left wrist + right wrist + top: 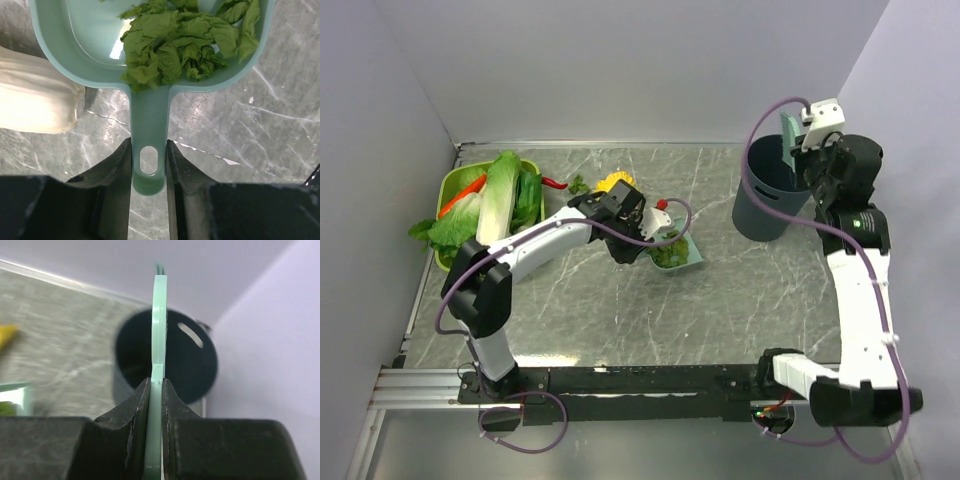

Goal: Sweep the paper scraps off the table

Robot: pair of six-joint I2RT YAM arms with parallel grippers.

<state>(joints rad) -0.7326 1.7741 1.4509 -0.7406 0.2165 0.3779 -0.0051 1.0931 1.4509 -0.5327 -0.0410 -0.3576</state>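
While the left tool [149, 150] grips the dustpan [85, 47], paper scraps [180, 45] sit inside.

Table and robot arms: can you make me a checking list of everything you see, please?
Surface: grey-green marble table with pale veins; no spills seen.
Job's things: paper scraps piled in the teal dustpan; one small green bit lies near the red chilli, unclear if it is a scrap.
Clutter: green basket of cabbages at far left; a yellow thing behind the left arm; dark bin at far right.
Grippers: left gripper shut on the dustpan handle; right gripper shut on a flat green tool above the bin.
Cables: purple cables loop along both arms.
Surroundings: plain lavender-grey walls.
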